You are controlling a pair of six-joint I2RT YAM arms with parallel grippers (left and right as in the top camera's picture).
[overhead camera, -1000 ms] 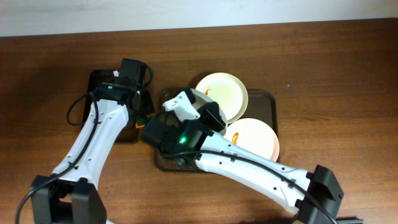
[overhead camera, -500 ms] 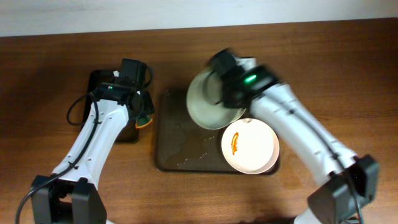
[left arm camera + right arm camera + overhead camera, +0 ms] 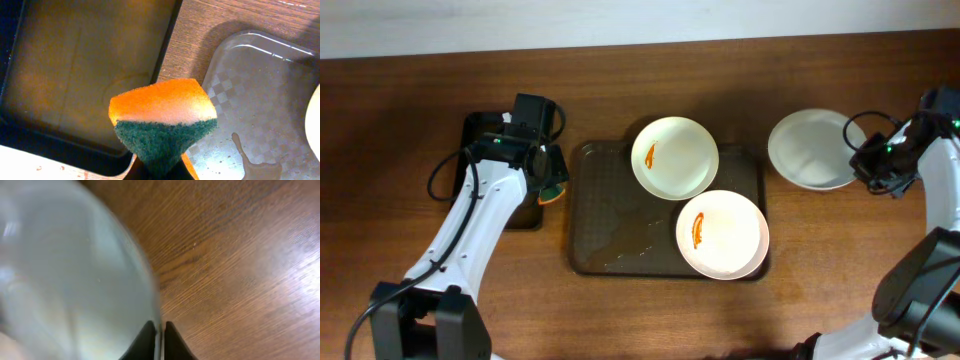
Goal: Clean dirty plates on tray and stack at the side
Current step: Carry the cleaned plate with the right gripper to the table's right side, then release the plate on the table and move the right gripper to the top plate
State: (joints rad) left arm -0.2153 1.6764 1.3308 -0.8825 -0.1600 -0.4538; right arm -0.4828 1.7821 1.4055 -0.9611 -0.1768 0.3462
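Clean plate: the plain white one [image 3: 808,148] is held above the bare table [image 3: 840,260], to the right of the tray and close to its edge.
Right gripper: at that plate's right rim [image 3: 866,166]; the wrist view shows the two fingers nearly together with the thin edge pinched between them, so I'd call it grasping the rim.
Dirty plates: two are on the tray [image 3: 595,215], each with an orange smear. The upper plate [image 3: 675,168] is at the top middle, the lower plate [image 3: 732,245] is at the bottom right, and their edges meet or overlap.
Left gripper: clenched on the sponge [image 3: 162,117], hanging [image 3: 548,183] over the strip between the black tray [image 3: 480,130] and the brown one.
Sponge: orange foam with a green scrub side, soft, and it looks squeezed where it is held.
How the plates will handle: stiff, shallow and probably light. They look glossy, and there is a wet streak [image 3: 625,242] on the tray, so I'd expect them to be slippery and to skate under a wipe.
Breakage: I can't tell ceramic from plastic, so treat them as chippable.
Where to grip: the raised rim, pinched top and underside, on a side clear of the other plate. For the lower plate, the right or bottom edge looks free.
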